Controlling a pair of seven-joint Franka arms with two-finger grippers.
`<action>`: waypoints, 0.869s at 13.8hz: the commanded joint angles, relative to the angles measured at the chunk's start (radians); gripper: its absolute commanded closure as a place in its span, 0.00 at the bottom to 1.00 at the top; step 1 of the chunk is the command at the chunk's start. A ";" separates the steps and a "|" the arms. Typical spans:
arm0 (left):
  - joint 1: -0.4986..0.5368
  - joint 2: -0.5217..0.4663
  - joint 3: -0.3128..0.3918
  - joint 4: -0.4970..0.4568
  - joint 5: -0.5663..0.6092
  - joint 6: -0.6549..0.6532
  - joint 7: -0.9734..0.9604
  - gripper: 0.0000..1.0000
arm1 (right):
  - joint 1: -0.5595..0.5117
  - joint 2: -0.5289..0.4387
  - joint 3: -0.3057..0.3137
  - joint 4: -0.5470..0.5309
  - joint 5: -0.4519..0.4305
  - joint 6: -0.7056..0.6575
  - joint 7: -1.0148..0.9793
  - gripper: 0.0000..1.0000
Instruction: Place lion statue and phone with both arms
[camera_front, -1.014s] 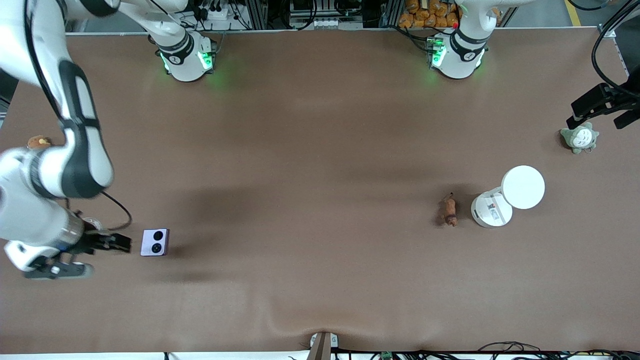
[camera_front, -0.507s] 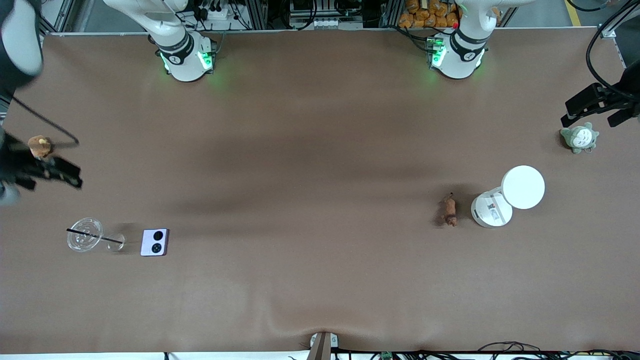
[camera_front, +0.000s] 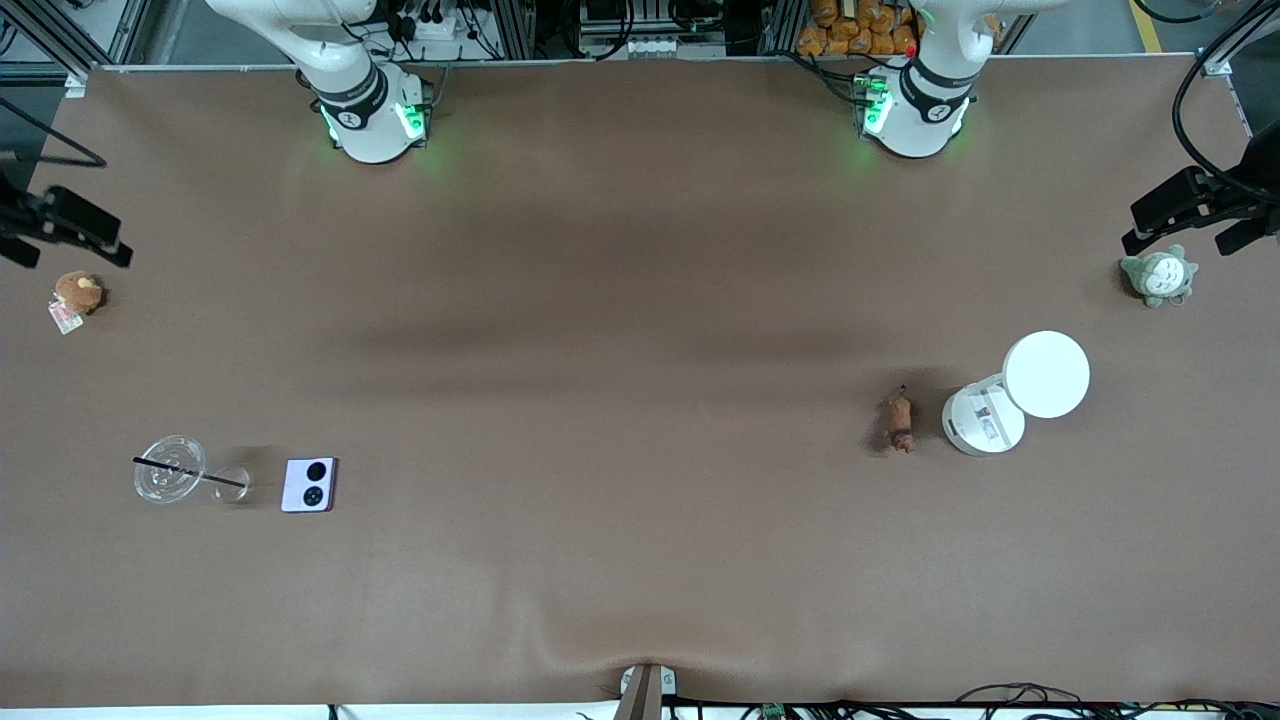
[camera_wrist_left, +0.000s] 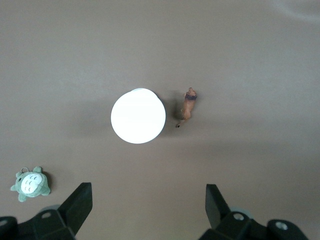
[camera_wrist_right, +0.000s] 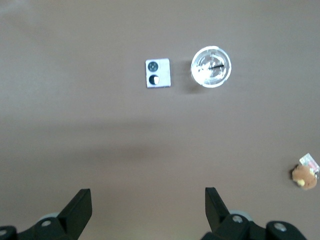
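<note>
- The right gripper (camera_front: 60, 230) is hanging over the table edge at the right arm's end, above the brown plush toy (camera_front: 76, 293); in the right wrist view its fingers (camera_wrist_right: 80, 207) are standing wide apart and holding nothing.
- The phone (camera_front: 309, 484) is lying flat on the table, nearer to the front camera than that plush, just beside a clear cup (camera_front: 170, 469) with a dark straw; the right arm is the nearer one to it.
- The left gripper (camera_front: 1190, 215) is hanging over the left arm's end of the table, above the grey-green plush (camera_front: 1158, 276); its fingers (camera_wrist_left: 80, 205) are also spread and empty.
- The lion statue (camera_front: 899, 420) is lying just beside the white round container (camera_front: 985, 418), its long axis running toward the front camera.
- I judge the middle of the table (camera_front: 640, 350) is giving wide room; the cup and the container are crowding one side of each thing.
</note>
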 joint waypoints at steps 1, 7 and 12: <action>-0.002 0.018 0.002 0.029 -0.010 -0.012 0.007 0.00 | 0.024 -0.055 -0.022 -0.055 0.014 -0.023 -0.001 0.00; 0.000 0.025 0.002 0.028 -0.010 -0.015 0.012 0.00 | 0.040 -0.060 -0.088 -0.086 0.046 -0.059 -0.007 0.00; -0.005 0.038 0.002 0.029 -0.011 -0.017 0.009 0.00 | 0.083 -0.055 -0.140 -0.083 0.038 -0.063 -0.006 0.00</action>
